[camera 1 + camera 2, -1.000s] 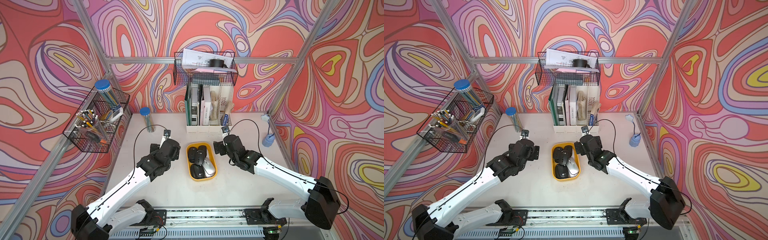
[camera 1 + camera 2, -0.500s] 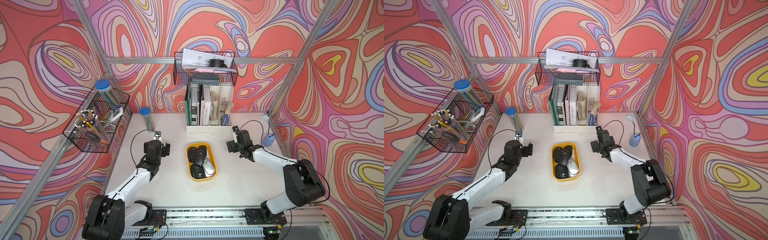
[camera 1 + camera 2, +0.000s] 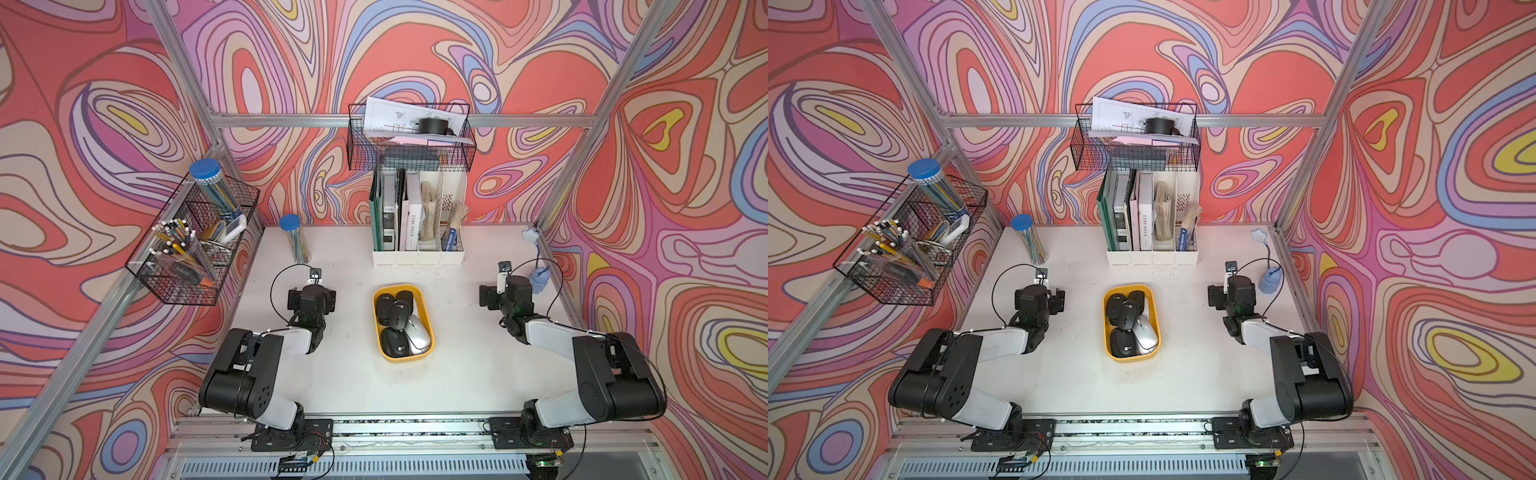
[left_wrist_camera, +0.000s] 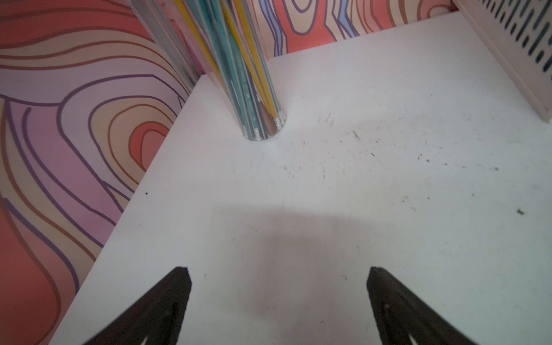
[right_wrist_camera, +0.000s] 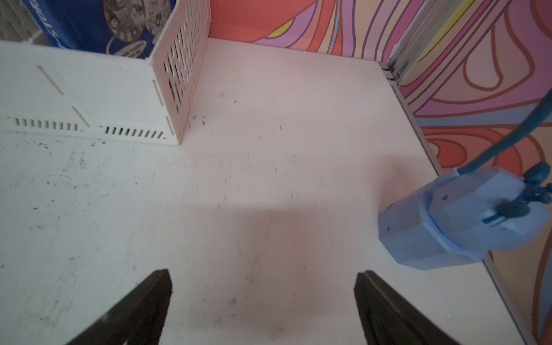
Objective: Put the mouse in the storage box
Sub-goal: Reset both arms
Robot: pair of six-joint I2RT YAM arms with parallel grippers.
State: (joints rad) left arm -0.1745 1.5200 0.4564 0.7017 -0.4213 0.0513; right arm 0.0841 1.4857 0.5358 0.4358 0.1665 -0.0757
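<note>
— As far as I can tell from where I stand, the mice (image 3: 397, 316) are all in the yellow storage box (image 3: 405, 358) in the middle of the table (image 3: 361, 386). There are several black ones and one silver mouse (image 3: 417, 336), packed close and partly on top of each other.
— So which step is this?
— The end of it, I'd say. No mouse lies loose on the table, and both arms are folded low at their own sides, well apart from the box.
— And the hands?
— The left hand (image 4: 278, 270) is spread wide with nothing in it, only bare table beneath. The right hand (image 5: 263, 272) is the same, released and empty.
— What would a next move take?
— Little, I think. If another mouse were to go in, it would have to sit on the pile. The box looks nearly full, so it would need a gentle drop, or it could slide over the low wall.
— And the table?
— White, flat and scuffed with small dark marks. A clear tube of pencils (image 3: 296, 245) stands near the left hand, and a white file rack (image 3: 417, 255) stands at the back. A little blue lamp (image 3: 539, 276) is just beside the right arm, and wire baskets (image 3: 195, 245) hang on the swirly pink walls.
</note>
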